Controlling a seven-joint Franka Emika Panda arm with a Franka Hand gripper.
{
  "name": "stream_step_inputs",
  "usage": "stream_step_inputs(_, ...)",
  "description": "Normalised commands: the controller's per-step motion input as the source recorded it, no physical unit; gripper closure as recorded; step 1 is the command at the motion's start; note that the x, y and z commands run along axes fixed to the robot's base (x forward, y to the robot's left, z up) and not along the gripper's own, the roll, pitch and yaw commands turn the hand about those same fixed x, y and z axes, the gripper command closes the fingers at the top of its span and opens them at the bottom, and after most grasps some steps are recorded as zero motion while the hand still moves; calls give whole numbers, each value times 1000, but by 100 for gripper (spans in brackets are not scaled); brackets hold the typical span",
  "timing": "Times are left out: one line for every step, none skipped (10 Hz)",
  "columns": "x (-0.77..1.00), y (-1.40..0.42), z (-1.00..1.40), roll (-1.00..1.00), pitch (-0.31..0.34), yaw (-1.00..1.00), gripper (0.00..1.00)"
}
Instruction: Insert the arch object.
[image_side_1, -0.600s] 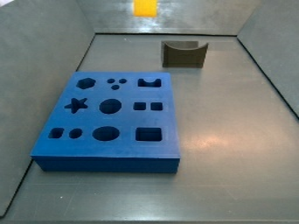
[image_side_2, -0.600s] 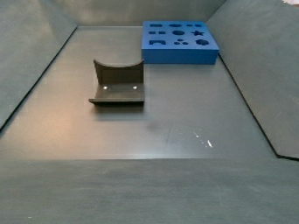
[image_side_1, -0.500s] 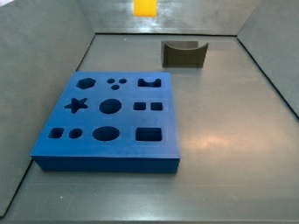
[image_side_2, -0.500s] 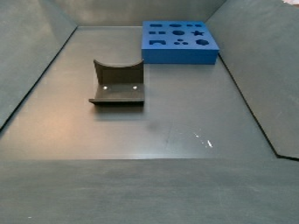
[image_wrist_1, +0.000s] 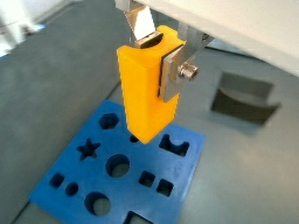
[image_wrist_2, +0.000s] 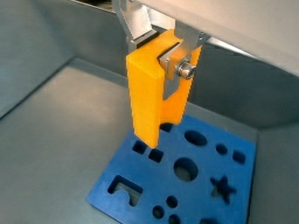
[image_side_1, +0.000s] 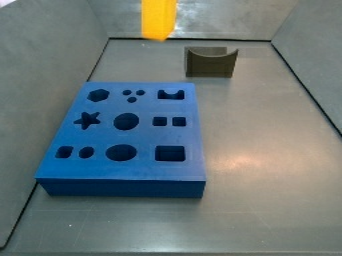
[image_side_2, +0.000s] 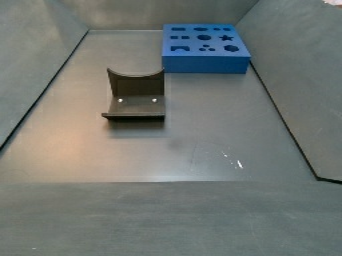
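Note:
My gripper (image_wrist_1: 162, 52) is shut on the arch object (image_wrist_1: 147, 96), a bright orange-yellow elongated block held upright between the silver fingers; it also shows in a wrist view (image_wrist_2: 155, 96). It hangs well above the blue board (image_wrist_1: 117, 166) with its shaped holes. In a side view the arch object (image_side_1: 158, 18) shows at the top edge, above the far end of the floor, beyond the blue board (image_side_1: 127, 140). In a side view only the blue board (image_side_2: 205, 48) and a dark olive-grey block show; the gripper is out of that frame.
A dark olive-grey block with a U-shaped cutout (image_side_1: 210, 62) stands on the grey floor beyond the board, also in a side view (image_side_2: 134, 95) and a wrist view (image_wrist_1: 246, 94). Grey walls enclose the floor on all sides.
The arch object has come lower in the side view: more of its length shows below the top edge, and it sits slightly further left.

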Motion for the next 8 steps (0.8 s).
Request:
stream_step_inputs(0, 0, -531, 30, -31, -1000, 100)
stream_step_inputs(9, 0, -540, 71, -34, -1000, 100)
stream_step_inputs(74, 0, -446, 137, -93, -966, 100)
stream_step_inputs(0, 31, -234, 151, -219, -797, 100)
stream_step_inputs(0, 117, -114, 184, -290, -683, 100)
stream_step_inputs(0, 103, -89, 154, -307, -706, 100)
stream_step_inputs(0, 149, -217, 0, -354, -711, 100)
stream_step_inputs(0, 297, -306, -170, -346, -514, 100)
